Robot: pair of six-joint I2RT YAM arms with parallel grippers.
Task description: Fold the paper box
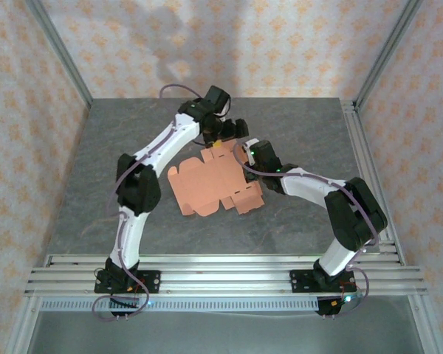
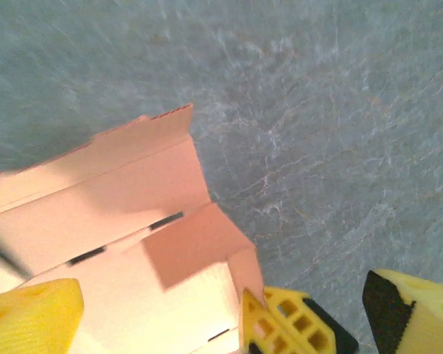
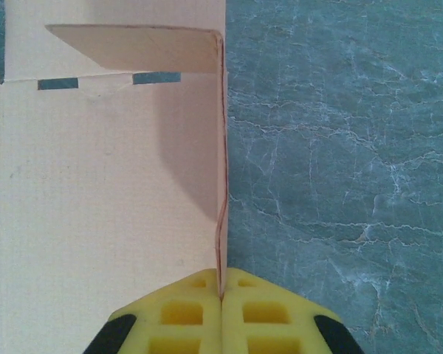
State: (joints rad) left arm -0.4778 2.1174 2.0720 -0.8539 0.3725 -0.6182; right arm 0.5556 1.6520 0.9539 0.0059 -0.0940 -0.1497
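The paper box (image 1: 210,184) is a salmon-orange die-cut sheet lying mostly flat in the middle of the table, with flaps and tabs around its edges. My right gripper (image 1: 245,156) is at its far right corner. In the right wrist view that gripper (image 3: 221,295) is shut on a side wall of the paper box (image 3: 96,184), which stands upright with an end flap folded inward. My left gripper (image 1: 223,140) hovers over the far edge. Its yellow fingers (image 2: 29,317) stand wide apart, open, either side of the raised corner of the paper box (image 2: 133,214). The right gripper's fingertips (image 2: 292,324) show there too.
The grey marbled table (image 1: 303,125) spreads around the sheet. Aluminium rails (image 1: 221,269) run along the near edge, where both arm bases are bolted, and another rail (image 1: 365,155) lines the right side. Patterned walls enclose the back and sides.
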